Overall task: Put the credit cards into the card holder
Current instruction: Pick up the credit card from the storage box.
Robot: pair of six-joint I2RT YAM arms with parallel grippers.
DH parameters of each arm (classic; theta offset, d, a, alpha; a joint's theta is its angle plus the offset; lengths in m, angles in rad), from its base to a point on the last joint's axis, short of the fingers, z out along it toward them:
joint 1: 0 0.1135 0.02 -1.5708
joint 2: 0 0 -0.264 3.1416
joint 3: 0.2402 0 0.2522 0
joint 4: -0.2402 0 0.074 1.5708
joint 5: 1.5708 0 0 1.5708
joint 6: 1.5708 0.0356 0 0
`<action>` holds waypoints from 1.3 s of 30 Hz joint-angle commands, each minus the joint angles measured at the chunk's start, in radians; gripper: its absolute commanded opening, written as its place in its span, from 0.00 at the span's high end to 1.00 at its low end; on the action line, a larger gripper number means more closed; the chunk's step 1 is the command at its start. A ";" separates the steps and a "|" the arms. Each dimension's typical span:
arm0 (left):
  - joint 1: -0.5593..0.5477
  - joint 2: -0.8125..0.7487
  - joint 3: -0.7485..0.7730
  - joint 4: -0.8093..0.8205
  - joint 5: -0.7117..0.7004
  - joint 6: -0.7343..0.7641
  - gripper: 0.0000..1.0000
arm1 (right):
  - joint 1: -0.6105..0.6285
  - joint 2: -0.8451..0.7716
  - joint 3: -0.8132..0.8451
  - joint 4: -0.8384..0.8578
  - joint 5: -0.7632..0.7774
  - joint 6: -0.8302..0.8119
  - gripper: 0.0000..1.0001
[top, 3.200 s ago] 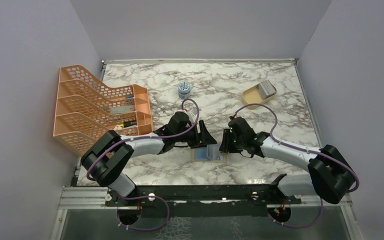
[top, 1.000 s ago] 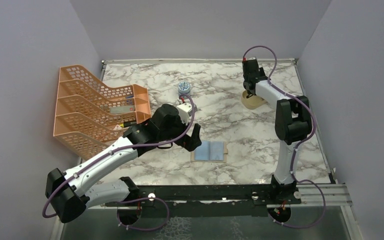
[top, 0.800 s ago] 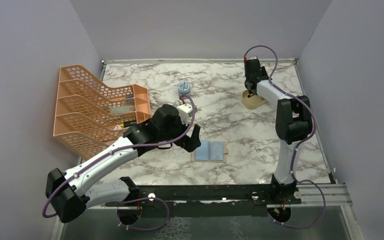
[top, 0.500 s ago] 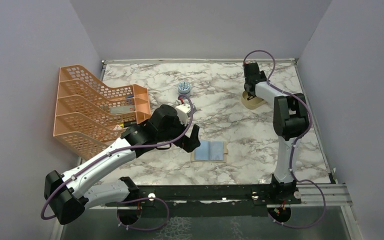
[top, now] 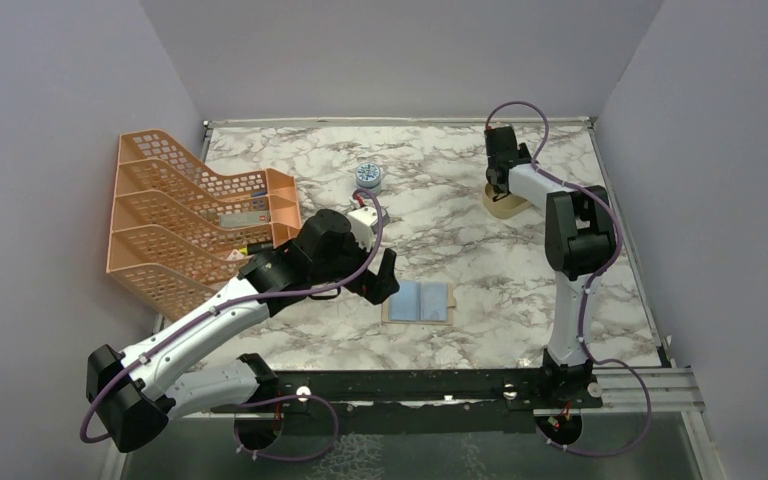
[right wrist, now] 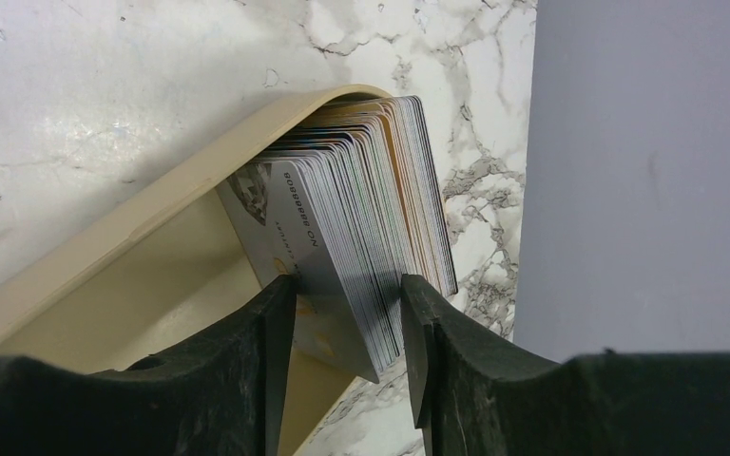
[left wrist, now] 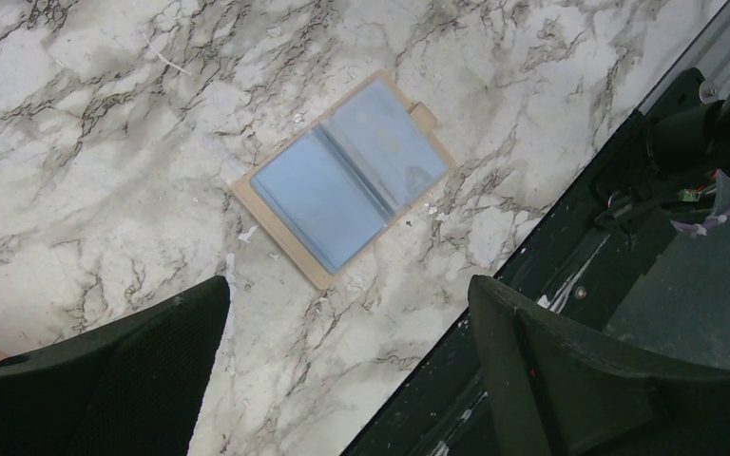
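My right hand stands half-closed astride several credit cards in the dish; grip unconfirmed. I should single out one card, then lift straight.

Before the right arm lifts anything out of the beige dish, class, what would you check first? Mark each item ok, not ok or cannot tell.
1. The card holder lies open with its blue pockets up: ok.
2. Nothing lies on the card holder: ok.
3. The left gripper is open, empty and off the holder: ok.
4. The right gripper straddles the credit cards standing in the beige dish: ok.
5. Only one card sits between its fingers: not ok, several do.
6. The fingers press firmly on the cards: cannot tell.
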 commanded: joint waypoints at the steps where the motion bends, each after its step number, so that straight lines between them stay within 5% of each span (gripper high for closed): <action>1: 0.010 -0.014 -0.009 0.007 0.029 0.014 0.01 | -0.008 -0.029 0.031 0.014 0.055 0.002 0.57; 39: 0.081 -0.015 -0.023 0.034 0.132 0.010 0.01 | 0.029 -0.079 0.040 -0.029 0.077 0.037 0.75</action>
